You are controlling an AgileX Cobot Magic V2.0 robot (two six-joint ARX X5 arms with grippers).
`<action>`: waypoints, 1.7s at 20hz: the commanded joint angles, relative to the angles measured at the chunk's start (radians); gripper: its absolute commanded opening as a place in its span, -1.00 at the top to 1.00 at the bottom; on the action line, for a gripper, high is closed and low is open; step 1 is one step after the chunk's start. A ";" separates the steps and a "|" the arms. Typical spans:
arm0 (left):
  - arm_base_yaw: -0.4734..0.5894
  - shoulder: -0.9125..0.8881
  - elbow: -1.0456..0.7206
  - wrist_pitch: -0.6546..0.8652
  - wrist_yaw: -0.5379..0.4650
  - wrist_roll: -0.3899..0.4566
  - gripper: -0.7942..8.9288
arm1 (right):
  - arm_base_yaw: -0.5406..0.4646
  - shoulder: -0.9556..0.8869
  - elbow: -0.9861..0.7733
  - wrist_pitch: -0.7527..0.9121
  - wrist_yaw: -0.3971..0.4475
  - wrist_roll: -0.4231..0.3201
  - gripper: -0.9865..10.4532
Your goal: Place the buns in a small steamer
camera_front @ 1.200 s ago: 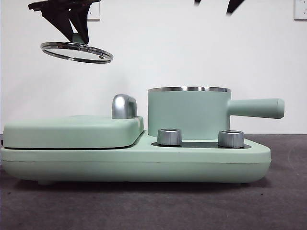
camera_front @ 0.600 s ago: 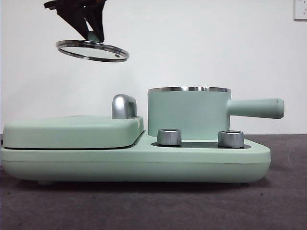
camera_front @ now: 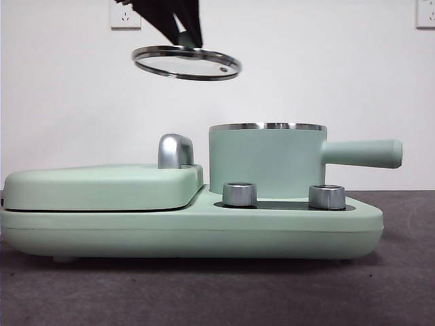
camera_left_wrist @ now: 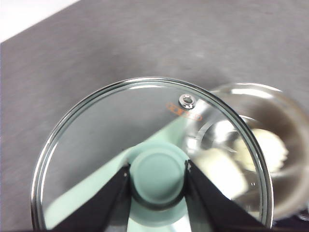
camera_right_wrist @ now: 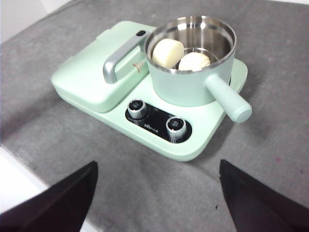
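Grey worktop (camera_right_wrist: pixel 145 193) is carrying the small steamer (camera_right_wrist: pixel 190 72), both buns (camera_right_wrist: pixel 167 52) sitting inside. Left pincer (camera_left_wrist: pixel 158 176) is clamping the glass lid (camera_front: pixel 186 62) by its knob, high beside the pot. Right pincer (camera_right_wrist: pixel 157 195) is hanging wide apart.

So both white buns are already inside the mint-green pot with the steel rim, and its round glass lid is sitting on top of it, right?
Not quite. Both white buns are inside the mint-green pot with the steel rim, but the round glass lid is not on it: the left gripper holds it by its green knob in the air, as the front view shows.

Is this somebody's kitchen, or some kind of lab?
Probably a test bench, not a kitchen: one mint-green cooker stands on a grey felt-like table against a bare white wall with a socket.
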 commanded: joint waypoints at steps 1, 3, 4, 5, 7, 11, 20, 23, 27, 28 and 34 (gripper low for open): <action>-0.046 -0.002 0.029 0.022 0.001 0.003 0.81 | 0.009 -0.005 0.007 0.012 -0.003 0.003 0.13; -0.087 0.007 0.029 0.021 0.001 0.004 0.81 | 0.009 -0.005 0.007 0.012 -0.003 0.003 0.13; -0.107 0.014 0.029 0.021 0.001 0.006 0.81 | 0.009 -0.005 0.007 0.013 -0.003 0.003 0.13; -0.126 0.024 0.029 0.020 0.001 0.015 0.81 | 0.009 -0.005 0.007 0.012 -0.003 0.003 0.13; -0.158 0.046 0.029 0.019 0.001 0.049 0.81 | 0.009 -0.005 0.007 0.012 -0.003 0.003 0.13; -0.187 0.089 0.029 0.064 0.012 0.083 0.81 | 0.009 -0.005 0.007 0.012 -0.003 0.003 0.13; -0.174 0.153 0.029 0.109 0.100 0.106 0.81 | 0.009 -0.005 0.007 0.012 0.001 0.003 0.13; -0.170 0.175 0.029 0.107 0.127 0.114 0.81 | 0.009 -0.005 0.007 0.012 0.001 0.003 0.13; -0.160 0.199 0.029 0.114 0.134 0.122 0.81 | 0.009 -0.005 0.007 0.012 0.001 0.003 0.13; -0.160 0.200 0.029 0.120 0.134 0.126 0.81 | 0.009 -0.005 0.007 0.012 0.001 0.003 0.13; -0.138 0.205 0.029 0.125 0.201 0.132 0.81 | 0.009 -0.005 0.007 0.012 0.002 0.003 0.13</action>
